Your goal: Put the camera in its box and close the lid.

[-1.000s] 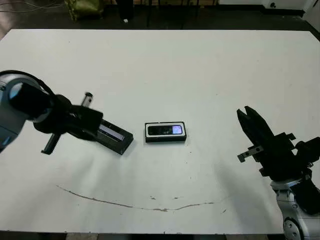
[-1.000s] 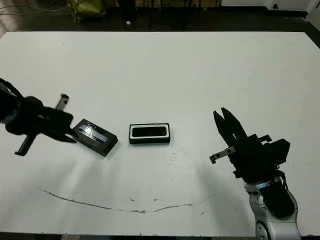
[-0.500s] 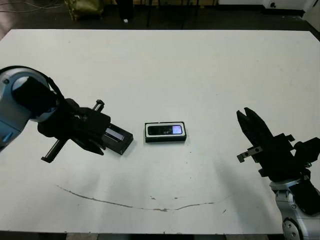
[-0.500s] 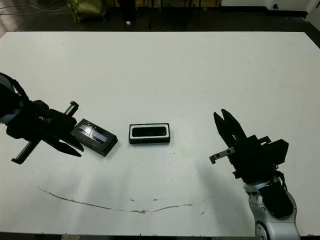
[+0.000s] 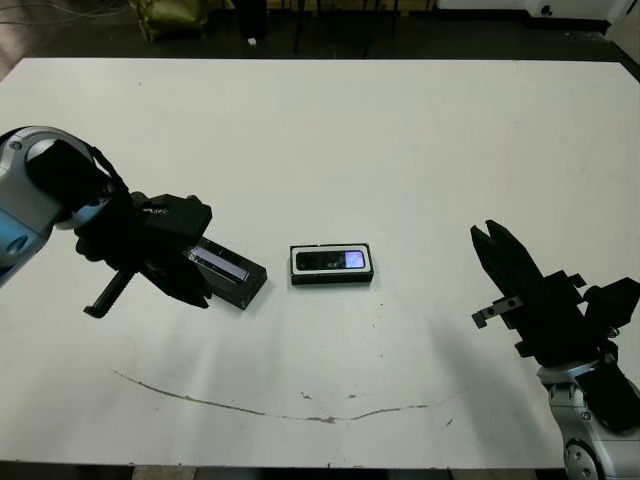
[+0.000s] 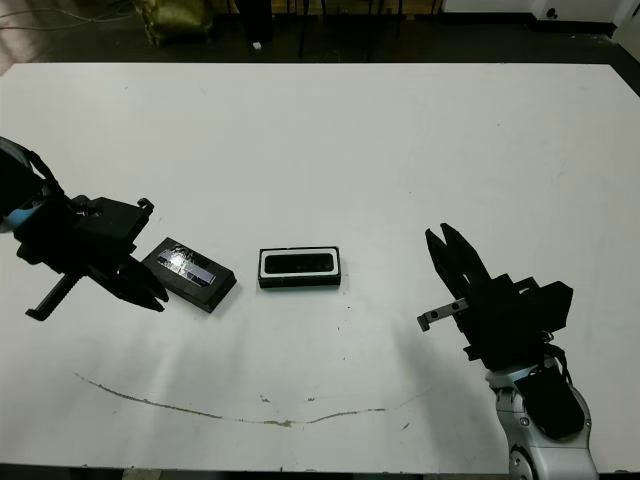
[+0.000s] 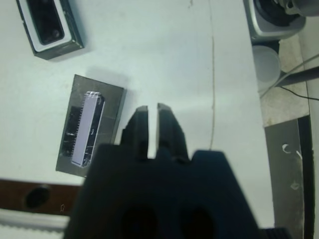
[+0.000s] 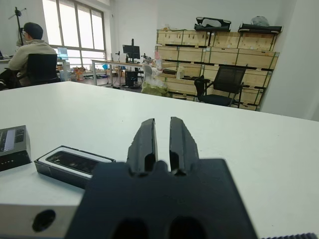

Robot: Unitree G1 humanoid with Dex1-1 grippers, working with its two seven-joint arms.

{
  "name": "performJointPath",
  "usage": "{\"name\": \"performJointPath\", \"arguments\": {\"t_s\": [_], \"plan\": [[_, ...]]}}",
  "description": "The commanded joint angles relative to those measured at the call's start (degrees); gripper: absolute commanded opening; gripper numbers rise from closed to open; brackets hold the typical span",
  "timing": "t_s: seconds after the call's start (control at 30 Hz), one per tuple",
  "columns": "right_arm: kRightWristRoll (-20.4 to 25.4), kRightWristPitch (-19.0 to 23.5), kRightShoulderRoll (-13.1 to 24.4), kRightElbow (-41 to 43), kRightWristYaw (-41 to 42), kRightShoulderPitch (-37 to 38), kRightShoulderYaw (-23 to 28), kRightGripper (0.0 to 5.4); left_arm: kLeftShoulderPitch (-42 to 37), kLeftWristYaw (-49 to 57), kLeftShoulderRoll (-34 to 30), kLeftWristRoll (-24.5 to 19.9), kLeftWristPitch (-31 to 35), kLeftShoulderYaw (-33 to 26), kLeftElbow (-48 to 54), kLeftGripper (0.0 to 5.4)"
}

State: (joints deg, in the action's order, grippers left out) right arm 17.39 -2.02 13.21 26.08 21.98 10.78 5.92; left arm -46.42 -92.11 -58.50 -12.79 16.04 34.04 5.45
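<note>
slim black bar camera [image 5: 331, 261] inside white-lined black box [image 5: 331, 279], frame centre | striped black lid [image 5: 226, 273] left, uncovered | left gripper [image 7: 149, 110] clenched empty beside lid | right gripper [image 8: 162, 134] clenched empty, lower right

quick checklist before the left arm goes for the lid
1. Camera seated in the box: ok, it lies inside the white lining.
2. Lid free on the table, stripe up: ok, it lies left of the box with a gap between them.
3. Left gripper ready to take the lid: not ok, its fingers stand nearly together with only a slit between them, beside the lid and not around it.
4. Lid lined up with the box: not ok, it lies at an angle to it.
5. Right gripper out of the way: ok, it is well right of the box and holds nothing.
</note>
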Motion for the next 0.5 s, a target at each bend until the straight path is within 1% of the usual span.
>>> {"name": "performJointPath", "arguments": {"t_s": [0.03,0.13,0.23,0.37,0.5], "plan": [[-0.28,0.78,0.06,-0.13,-0.56,1.11,-0.23,0.02,-0.26,-0.39,0.68,0.96,-1.11,1.72,-0.73,0.0],[-0.43,0.94,0.1,0.13,-0.86,1.15,-0.4,0.02,-0.09,-0.39,1.19,1.25,-1.0,2.27,-0.73,0.0],[0.02,2.09,0.18,0.96,-1.3,1.48,-0.58,0.02,-0.15,-0.39,1.77,1.86,-1.58,3.19,-0.93,0.0],[-0.36,2.02,0.2,1.1,-1.4,1.73,-0.81,0.02,-0.45,-0.39,2.73,2.46,-2.54,4.64,-1.99,0.0],[-0.59,2.24,0.25,1.22,-1.66,1.83,-0.96,0.02,-0.59,-0.39,3.21,4.58,-0.04,6.3,-1.61,0.0]]}}
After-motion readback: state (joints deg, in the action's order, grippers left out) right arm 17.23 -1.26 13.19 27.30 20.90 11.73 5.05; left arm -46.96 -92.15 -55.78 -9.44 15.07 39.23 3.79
